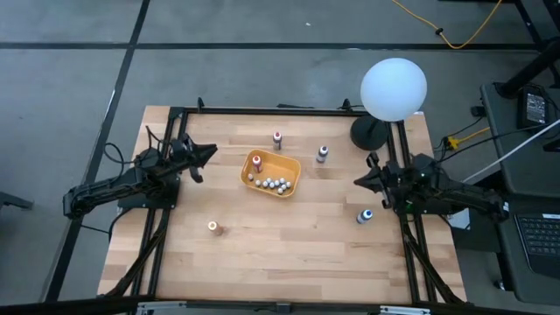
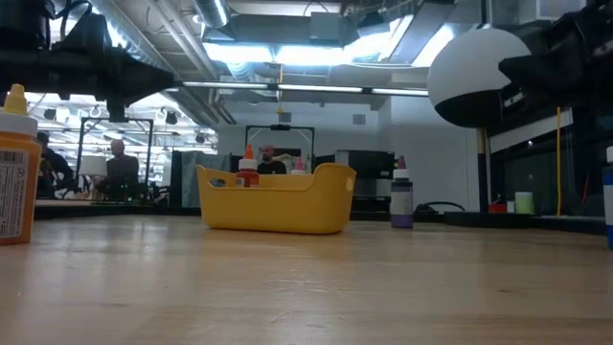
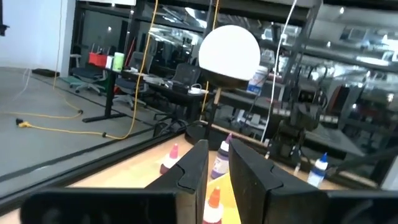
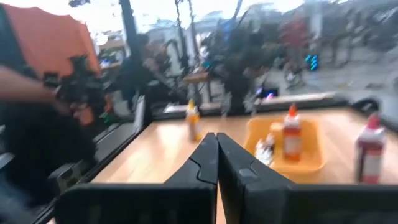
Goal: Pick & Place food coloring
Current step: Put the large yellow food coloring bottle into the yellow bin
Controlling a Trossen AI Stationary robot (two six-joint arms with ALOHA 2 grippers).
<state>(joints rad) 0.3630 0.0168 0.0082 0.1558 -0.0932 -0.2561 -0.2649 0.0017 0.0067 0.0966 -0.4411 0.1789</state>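
At nine o'clock the left gripper (image 1: 211, 152) hovers, fingers slightly parted around nothing. Centre, one orange-topped bottle (image 1: 256, 161) stands in the orange tray (image 1: 289, 168); others dot the tabletop (image 1: 262, 236). At three o'clock the right gripper (image 1: 357, 181) is pressed together, empty: spread wide before descending squarely over the blue-capped bottle (image 1: 365, 215).

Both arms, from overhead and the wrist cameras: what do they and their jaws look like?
Both arms are dark, slim, jointed links with black cables trailing along them. The left gripper and the right gripper each taper to a narrow dark tip. In the wrist views the jaws are flat, angular black plates with bevelled inner edges, mounted on a wide black crossbar. I can make out no markings.
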